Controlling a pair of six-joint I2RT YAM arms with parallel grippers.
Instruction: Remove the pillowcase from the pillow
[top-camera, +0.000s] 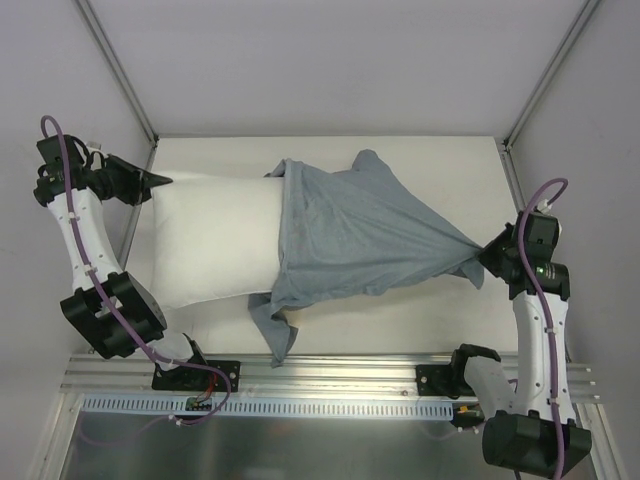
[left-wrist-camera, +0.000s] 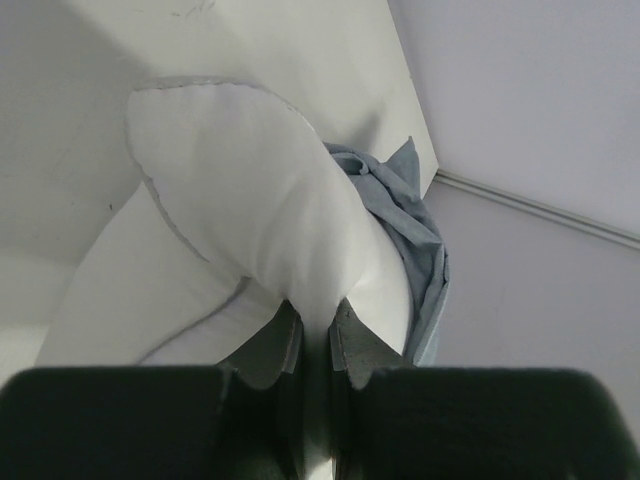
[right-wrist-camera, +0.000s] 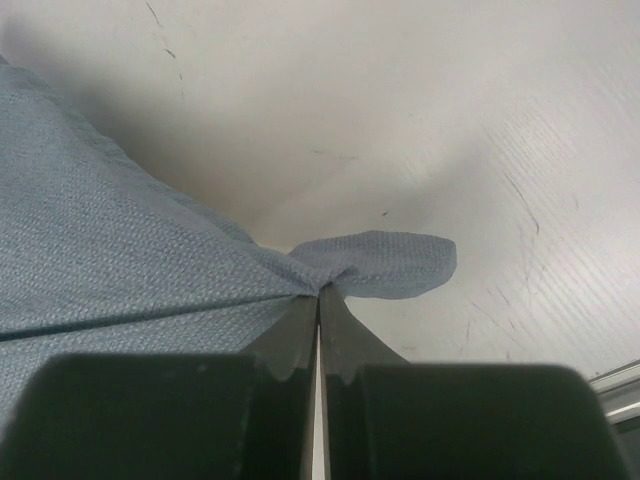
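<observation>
So the table (top-camera: 400, 335) is mostly taken up by the pillow (top-camera: 215, 240), lying with its long axis straight left-to-right across it. The left half is bare white. The right half is inside the pillowcase (top-camera: 360, 235), grey-blue side showing, with its open mouth facing left about midway along the pillow. The case's right end is stretched into a tight point. That point sits in the right fingers (right-wrist-camera: 295, 330), which are closed flat on a little pinch of cloth with a tab poking out past them. At the opposite end the left fingers (left-wrist-camera: 288, 340) are clamped nearly closed on the pillow's far-left corner. So the two arms hold opposite ends on the same line. My guess: both grippers open next and let go, with the case still on the pillow.
</observation>
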